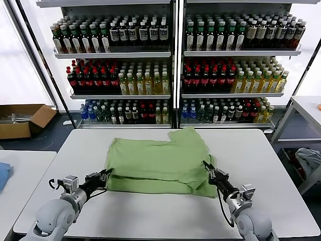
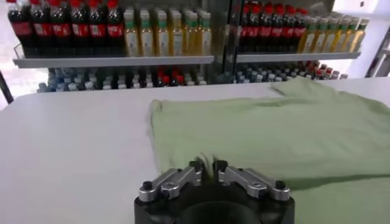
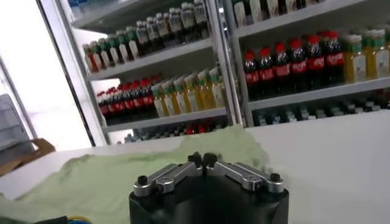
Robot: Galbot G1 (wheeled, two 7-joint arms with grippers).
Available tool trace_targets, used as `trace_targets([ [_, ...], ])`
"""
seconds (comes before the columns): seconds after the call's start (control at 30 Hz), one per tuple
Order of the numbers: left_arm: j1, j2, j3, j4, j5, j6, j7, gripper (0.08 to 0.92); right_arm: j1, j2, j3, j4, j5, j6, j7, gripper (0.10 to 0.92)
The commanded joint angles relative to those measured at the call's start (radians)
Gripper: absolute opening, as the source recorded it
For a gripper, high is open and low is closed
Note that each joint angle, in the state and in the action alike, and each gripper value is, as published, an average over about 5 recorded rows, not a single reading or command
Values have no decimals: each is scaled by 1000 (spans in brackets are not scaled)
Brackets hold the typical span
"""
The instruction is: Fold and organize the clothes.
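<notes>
The light green T-shirt (image 1: 160, 160) lies folded flat on the white table (image 1: 150, 213), one sleeve pointing to the far side. My left gripper (image 1: 107, 173) rests at the shirt's near left edge. In the left wrist view the shirt (image 2: 274, 131) spreads out ahead of that gripper (image 2: 208, 165), whose fingertips stand slightly apart with a blurred bit of fabric at the gap. My right gripper (image 1: 206, 165) sits at the shirt's near right edge. Seen from the right wrist, that gripper (image 3: 202, 159) has its tips together over the shirt (image 3: 122, 176), and no fabric shows between them.
Tall shelves of bottles (image 1: 170, 65) stand behind the table. A cardboard box (image 1: 22, 119) sits on the floor at the far left. A second table holding a blue cloth (image 1: 2, 175) is at the left. At the right are another table (image 1: 306, 108) and a pale cloth (image 1: 308, 160).
</notes>
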Motion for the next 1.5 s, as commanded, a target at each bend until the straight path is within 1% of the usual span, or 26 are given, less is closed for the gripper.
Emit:
trace_targets([
  [0.03,-42,-5,-11,56,-5,3,-5,363,74,-2,-24,-75,-54,-33,39,256],
  [0.27,69,-20,-83,-35,1,2,-8,554,26,-18,47,8,-81,-80,131,455],
  [0.3,89,-27,-89,-49,2,2,-8,571,10,-20,57,26,-81,-86,134,481],
  [0.4,139,-51,-101,-76,10,-1,-8,666,-54,-21,83,89,-83,-98,142,568],
  [0.47,158,-67,-101,-80,24,-5,-8,736,-104,-16,96,132,-87,-107,150,629],
  [0.53,169,-83,-98,-78,41,-10,-8,783,-157,-9,103,174,-97,-120,156,689],
  [0.67,181,-108,-88,-72,59,-16,-11,820,-260,7,101,246,-145,-151,158,788],
  [0.73,181,-114,-83,-70,62,-17,-13,822,-303,16,98,267,-173,-160,153,813],
  [0.8,179,-116,-79,-69,61,-18,-14,820,-330,21,95,275,-185,-162,146,818],
  [0.9,175,-115,-73,-64,60,-22,-13,778,-350,24,85,269,-198,-166,143,784],
  [1.17,172,-115,-60,-52,59,-22,-10,550,-325,37,50,220,-220,-176,154,559],
  [1.5,182,-118,-56,-54,58,-30,-5,264,-314,34,50,206,-218,-165,150,273],
])
